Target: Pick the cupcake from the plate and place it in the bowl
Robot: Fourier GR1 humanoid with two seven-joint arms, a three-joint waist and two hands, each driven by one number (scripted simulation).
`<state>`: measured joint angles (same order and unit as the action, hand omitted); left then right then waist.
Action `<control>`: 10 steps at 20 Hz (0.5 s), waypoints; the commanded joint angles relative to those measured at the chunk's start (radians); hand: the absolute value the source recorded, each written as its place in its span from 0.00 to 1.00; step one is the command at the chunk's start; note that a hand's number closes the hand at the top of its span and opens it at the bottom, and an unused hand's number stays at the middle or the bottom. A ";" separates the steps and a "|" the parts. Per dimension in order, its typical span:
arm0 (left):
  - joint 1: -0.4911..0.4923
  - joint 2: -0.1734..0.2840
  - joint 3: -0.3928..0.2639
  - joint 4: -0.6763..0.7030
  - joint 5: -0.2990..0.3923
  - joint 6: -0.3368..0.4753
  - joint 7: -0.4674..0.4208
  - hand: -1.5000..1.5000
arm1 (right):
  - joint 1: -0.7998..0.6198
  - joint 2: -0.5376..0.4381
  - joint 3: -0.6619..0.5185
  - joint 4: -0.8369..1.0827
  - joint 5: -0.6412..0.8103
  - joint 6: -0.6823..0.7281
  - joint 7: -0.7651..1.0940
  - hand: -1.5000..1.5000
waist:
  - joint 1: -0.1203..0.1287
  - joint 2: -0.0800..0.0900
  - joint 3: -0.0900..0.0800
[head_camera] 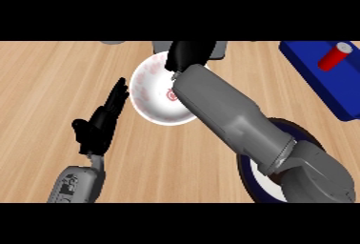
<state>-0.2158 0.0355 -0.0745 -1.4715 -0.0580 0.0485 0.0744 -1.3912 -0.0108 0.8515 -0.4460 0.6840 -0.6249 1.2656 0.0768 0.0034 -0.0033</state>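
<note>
A white bowl (151, 93) with red markings sits on the wooden counter at the middle. My right forearm reaches across it from the lower right, and my right hand (190, 53) is over the bowl's far rim. No cupcake shows; whatever the right hand has under it is hidden. A blue-rimmed plate (247, 177) lies at the lower right, mostly covered by my right arm. My left hand (104, 121) rests open left of the bowl, fingers straight and pointing up, apart from the bowl.
A blue box (316, 78) with a red cylinder (335, 56) on it stands at the upper right. A grey object (221, 50) shows behind the right hand and another grey one (112, 42) at the top edge.
</note>
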 commanded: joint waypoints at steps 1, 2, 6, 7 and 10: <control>0.031 -0.001 -0.004 -0.001 -0.011 0.007 -0.020 0.50 | 0.110 0.010 0.020 -0.067 -0.022 -0.037 0.219 1.00 | -0.014 0.000 0.002; 0.035 0.004 0.005 -0.040 0.007 0.001 -0.003 0.50 | 0.135 0.010 -0.009 -0.067 -0.051 -0.055 0.188 1.00 | -0.012 -0.001 0.002; 0.002 -0.010 -0.003 -0.029 -0.010 0.022 0.028 0.50 | 0.236 0.010 -0.057 -0.126 -0.114 -0.177 0.117 0.00 | -0.018 0.005 0.004; 0.027 -0.003 0.003 -0.024 0.001 0.006 -0.007 0.50 | 0.284 0.010 -0.049 -0.178 -0.131 -0.203 0.090 0.00 | -0.023 0.002 0.003; 0.011 -0.005 -0.003 -0.021 -0.006 0.009 0.017 0.50 | 0.297 0.010 -0.004 -0.226 -0.121 -0.288 0.046 0.00 | -0.020 0.005 0.003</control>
<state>-0.1949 0.0362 -0.0703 -1.4969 -0.0591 0.0563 0.0796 -1.1426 -0.0095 0.8166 -0.6043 0.5742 -0.7726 1.1809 0.0535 0.0044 -0.0004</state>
